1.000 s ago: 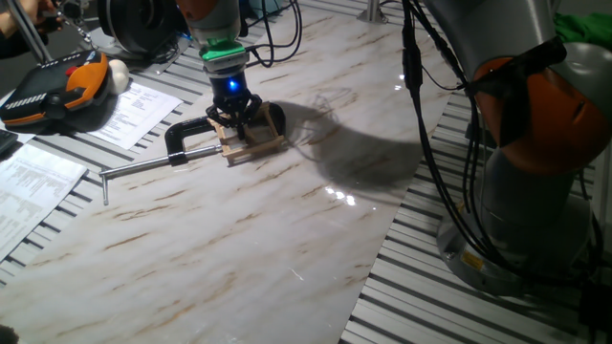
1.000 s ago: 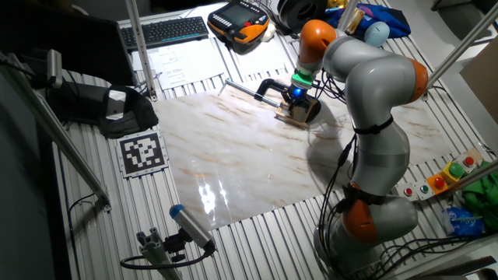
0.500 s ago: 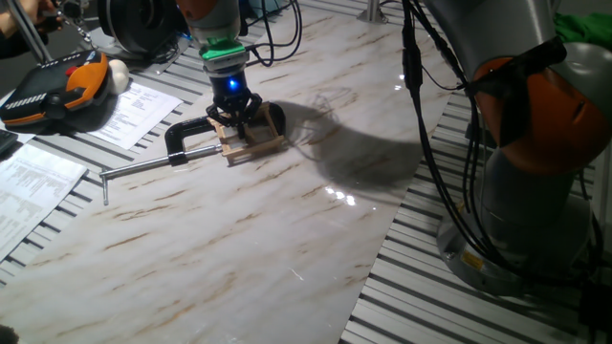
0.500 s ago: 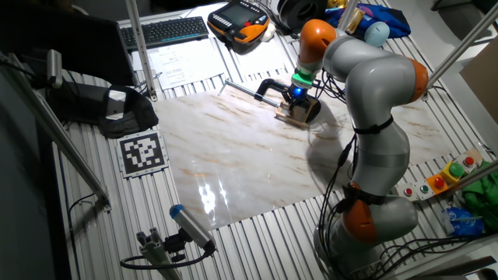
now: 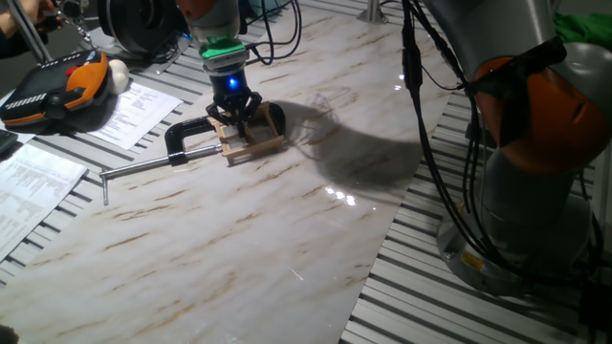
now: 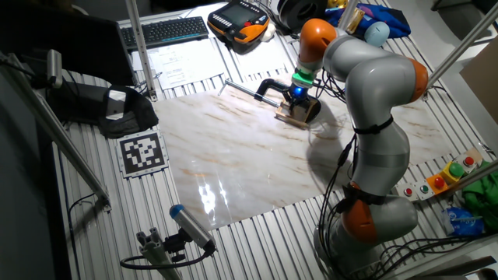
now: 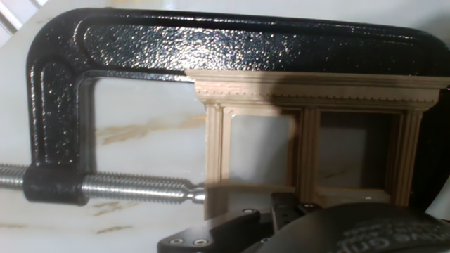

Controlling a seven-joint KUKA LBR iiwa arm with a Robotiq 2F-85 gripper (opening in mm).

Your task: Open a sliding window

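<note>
At the far side of the marble desk (image 5: 287, 220) the window (image 5: 251, 141) lies flat, pinned by a black C-clamp (image 5: 191, 139): clamp body wraps its top rail, steel screw (image 7: 133, 188) butts against the left stile. Clamp bar sticks out toward the papers.

Tool (image 5: 233, 117) sits right on top of the window, pointing straight down, blue light on at the wrist. Fixed views show its fingers closed or nearly so at the frame, but too small to say whether they're gripping anything. Hand view only shows the black tool housing at the bottom edge, overlapping the lower rail between the two panes; fingertips themselves hidden. So: closed or nearly so, but cannot tell if it's closed on the sash.

Frame in hand view: two square openings side by side, marble visible through the left one, right one darker and shaded. Can't tell which pane is the slider, or whether it's off its closed position.

Step, my read: contact/engage phase on the sash, slide not visibly done.

Next move needs:
- firm purchase on the sash edge or the centre stile
- push strictly along the track, parallel to the rails
- low downward force so the sash doesn't bind
- watch the clamp; a sideways load toward the screw side could shift the frame
</note>
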